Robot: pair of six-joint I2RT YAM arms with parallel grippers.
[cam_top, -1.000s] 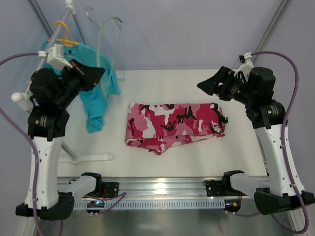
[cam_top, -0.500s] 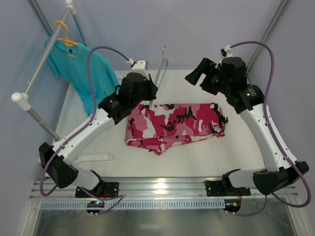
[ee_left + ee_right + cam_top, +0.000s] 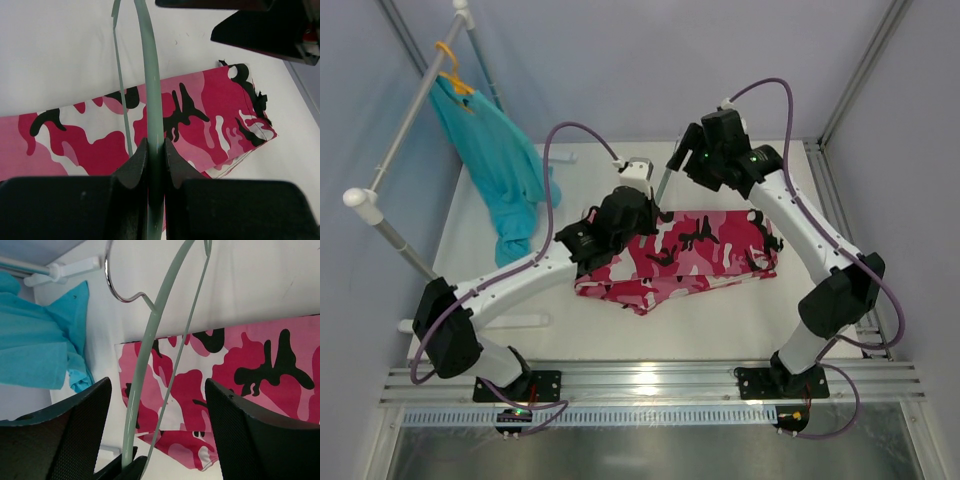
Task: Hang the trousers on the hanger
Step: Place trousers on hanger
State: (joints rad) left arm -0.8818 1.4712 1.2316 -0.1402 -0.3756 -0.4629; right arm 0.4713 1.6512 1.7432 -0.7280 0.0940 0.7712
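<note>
The pink camouflage trousers [image 3: 705,245] lie folded flat across the middle of the table, also visible in the left wrist view [image 3: 210,110] and the right wrist view [image 3: 240,365]. My left gripper [image 3: 648,203] [image 3: 155,146] is shut on a rod of the pale green hanger [image 3: 663,186] [image 3: 151,90], holding it above the left part of the trousers. My right gripper [image 3: 683,160] [image 3: 157,390] hovers at the hanger's upper end, open, with both green rods [image 3: 145,360] between its wide-apart fingers and not touching them. The hanger's metal hook [image 3: 111,282] points toward the back.
A teal garment [image 3: 505,170] hangs on an orange hanger [image 3: 453,80] from the white tube rack [image 3: 408,108] at the back left. The rack's foot [image 3: 515,322] lies on the table's left side. A metal rail [image 3: 650,378] runs along the near edge.
The left arm has swung from the rack to the table's middle, carrying the green hanger. The right arm has moved left to the hanger's top, its jaws a little narrower.
</note>
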